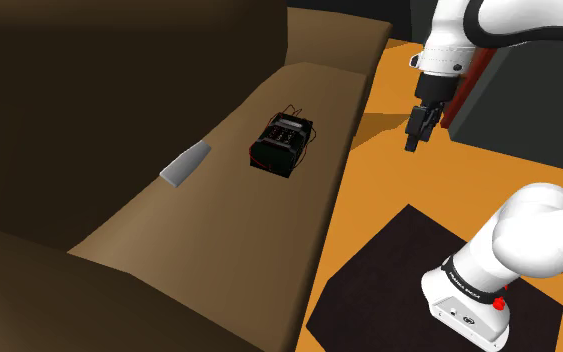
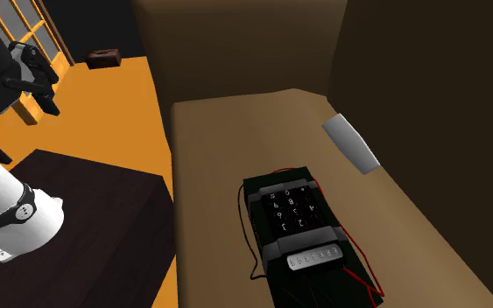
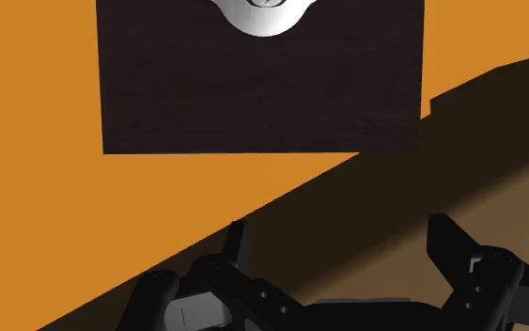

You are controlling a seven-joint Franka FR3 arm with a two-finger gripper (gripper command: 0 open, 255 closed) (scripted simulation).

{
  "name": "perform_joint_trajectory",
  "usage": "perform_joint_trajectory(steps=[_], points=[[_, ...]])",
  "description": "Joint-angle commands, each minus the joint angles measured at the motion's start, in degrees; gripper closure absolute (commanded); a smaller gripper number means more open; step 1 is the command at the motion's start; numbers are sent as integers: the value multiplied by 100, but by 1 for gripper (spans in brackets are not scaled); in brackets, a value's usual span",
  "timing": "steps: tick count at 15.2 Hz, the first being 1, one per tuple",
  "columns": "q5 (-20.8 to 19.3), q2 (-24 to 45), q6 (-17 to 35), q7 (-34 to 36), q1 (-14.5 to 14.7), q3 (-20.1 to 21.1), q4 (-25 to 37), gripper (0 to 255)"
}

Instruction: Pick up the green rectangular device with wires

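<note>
In the shoulder view, the dark green and black gadget with buttons and thin wires (image 1: 282, 146) sits on the seat of the big brown sofa (image 1: 219, 220), near the middle of the frame. A flat grey slab (image 1: 185, 165) lies on the seat too, left of the gadget and apart from it. The black hand (image 1: 415, 132) hangs in the upper right over the orange floor (image 1: 369, 220), well apart from the gadget. The white arm's base stands on the dark square stand (image 1: 389, 290) in the lower right. In the second exterior view, the gadget is at the lower middle with red and black wires looping round it. The grey slab is up and to its right. The hand is far off at the upper left edge, near an orange-brown shelf (image 2: 21, 26). A small brown box (image 2: 104, 59) sits on the floor at the top. In the wrist view, the hand's two fingers (image 3: 239, 246) stand wide apart with nothing between them. Beyond them are the sofa's edge, the floor and the stand.
</note>
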Motion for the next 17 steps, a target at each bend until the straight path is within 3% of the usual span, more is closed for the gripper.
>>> perform_joint_trajectory(steps=[1,9,17], points=[[0,0,0,0,0,0,0,0],[283,2032,568,-1555,147,-960,1110,0],[1164,4313,376,-3159,195,-1543,2883,0]])
